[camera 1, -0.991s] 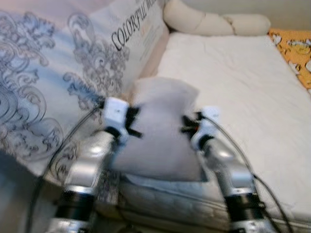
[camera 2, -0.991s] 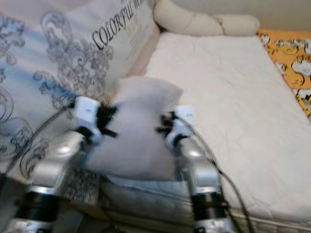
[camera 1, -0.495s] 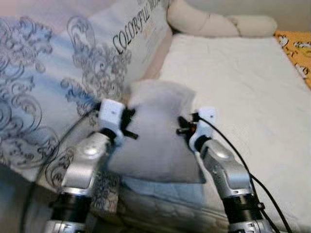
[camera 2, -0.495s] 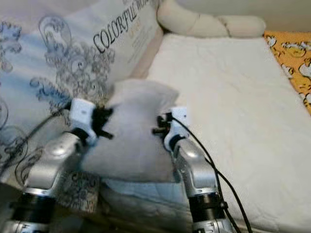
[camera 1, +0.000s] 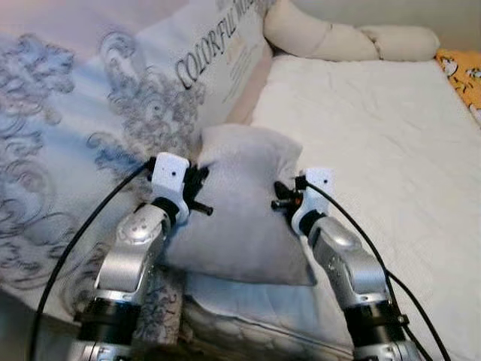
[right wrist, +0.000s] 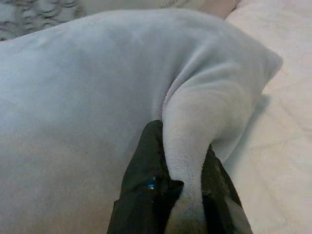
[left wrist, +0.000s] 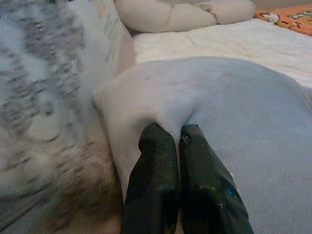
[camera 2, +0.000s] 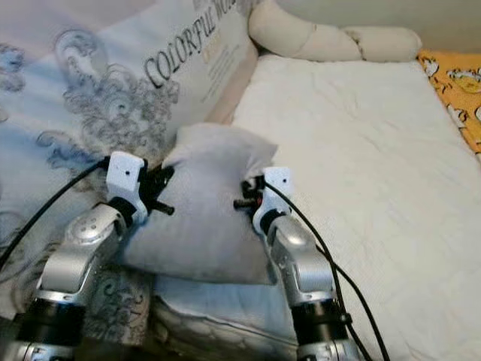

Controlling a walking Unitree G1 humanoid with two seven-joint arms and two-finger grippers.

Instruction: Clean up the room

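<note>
A soft grey pillow [camera 1: 240,203] is held between my two arms over the near left part of a white mattress [camera 1: 376,135]. My left gripper [camera 1: 201,183] is shut on the pillow's left side; in the left wrist view its fingers [left wrist: 161,161] pinch a fold of the grey cloth [left wrist: 219,112]. My right gripper [camera 1: 279,197] is shut on the pillow's right side, and the right wrist view shows a thick fold of the pillow [right wrist: 190,126] squeezed between its black fingers [right wrist: 146,170].
A large cloth cover printed with grey swirls and the word COLORFUL [camera 1: 113,113] leans along the left. A long cream bolster [camera 1: 338,37] lies at the head of the mattress. An orange patterned cloth [camera 1: 466,71] shows at the far right.
The camera has shifted slightly, and the view is sharper now. Both grippers keep their hold, and the pillow stays at about the same height.
</note>
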